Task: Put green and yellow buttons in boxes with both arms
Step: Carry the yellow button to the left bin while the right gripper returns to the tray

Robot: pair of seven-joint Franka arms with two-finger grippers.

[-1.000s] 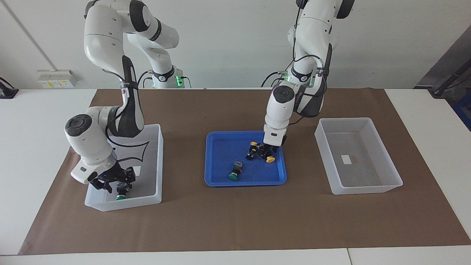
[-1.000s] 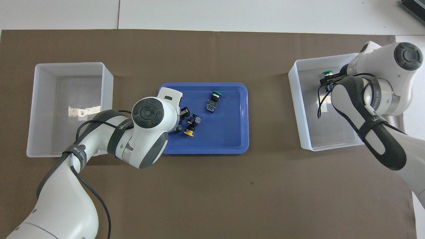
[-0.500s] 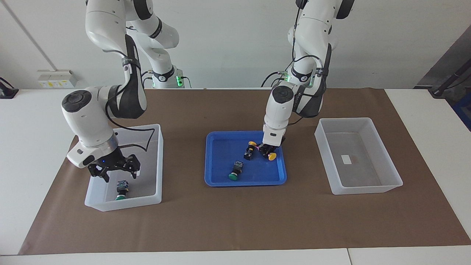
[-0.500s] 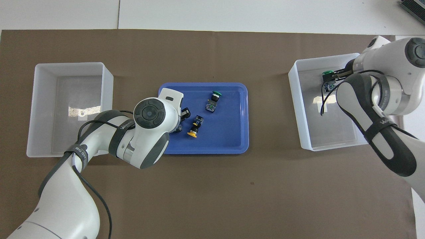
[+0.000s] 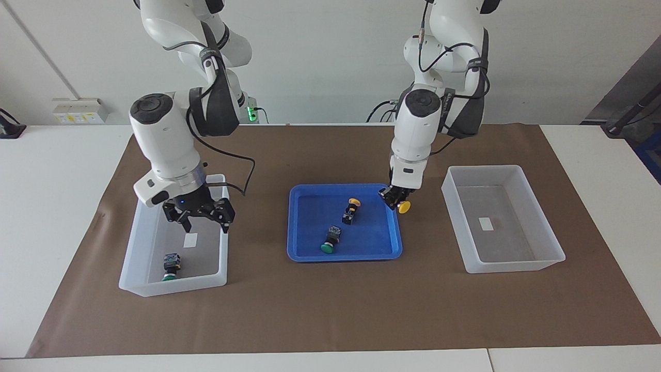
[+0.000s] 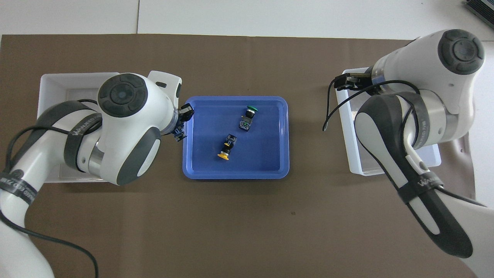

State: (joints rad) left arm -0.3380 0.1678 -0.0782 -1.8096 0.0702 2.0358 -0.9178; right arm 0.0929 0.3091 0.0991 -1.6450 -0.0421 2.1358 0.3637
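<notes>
Strap bands on both arms — lettering not surely readable.

Tray sits mid-surface between two boxes. Two buttons lie in the tray. Left jaws, clamped on a third button, hang over the tray's edge toward the box at their end. Right jaws, spread, hang over the other box; a fourth button lies inside below them.

Left gripper: now lifted off the blue tray, yellow button clamped, over the tray's edge.
Right gripper: has risen with fingers spread above its box; green button left inside.
</notes>
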